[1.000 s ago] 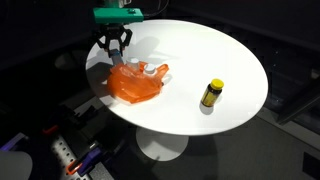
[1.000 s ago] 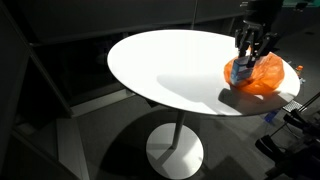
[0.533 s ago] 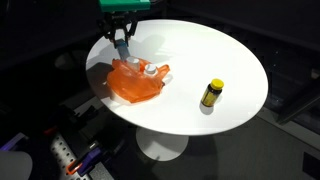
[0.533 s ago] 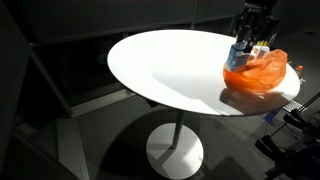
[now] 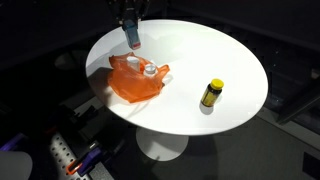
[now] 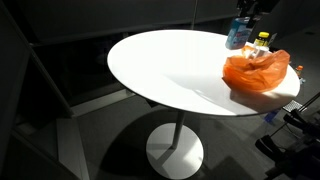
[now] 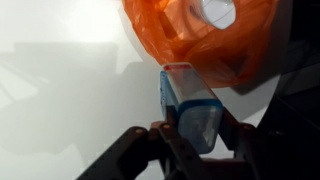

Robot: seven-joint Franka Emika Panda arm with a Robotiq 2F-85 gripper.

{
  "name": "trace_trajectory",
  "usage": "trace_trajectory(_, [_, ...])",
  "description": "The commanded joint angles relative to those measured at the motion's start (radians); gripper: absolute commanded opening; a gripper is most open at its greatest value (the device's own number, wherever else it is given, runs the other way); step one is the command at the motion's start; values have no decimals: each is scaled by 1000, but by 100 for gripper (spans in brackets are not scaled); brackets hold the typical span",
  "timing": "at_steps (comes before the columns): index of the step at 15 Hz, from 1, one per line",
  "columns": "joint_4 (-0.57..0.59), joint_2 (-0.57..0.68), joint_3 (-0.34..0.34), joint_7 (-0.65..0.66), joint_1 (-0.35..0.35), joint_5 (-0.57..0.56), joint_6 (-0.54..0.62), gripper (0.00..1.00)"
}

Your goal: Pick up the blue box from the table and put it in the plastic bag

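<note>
The small blue box hangs clear of the round white table, pinched in the end effector. The crumpled, translucent orange plastic bag lies on the table near its edge, just beside and below the box.

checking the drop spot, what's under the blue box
In the wrist view the blue box, gripped by the gripper, hangs over the edge of the orange bag and bare white table. The spot straight beneath is covered by the box itself.
</note>
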Motion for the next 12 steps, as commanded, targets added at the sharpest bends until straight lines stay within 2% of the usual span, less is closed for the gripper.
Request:
trace_trajectory(1, [42,-25,-23,-22,-19,41,-99,20])
trace_trajectory(12, [70,45,-86,-43,-71,75,-100,20])
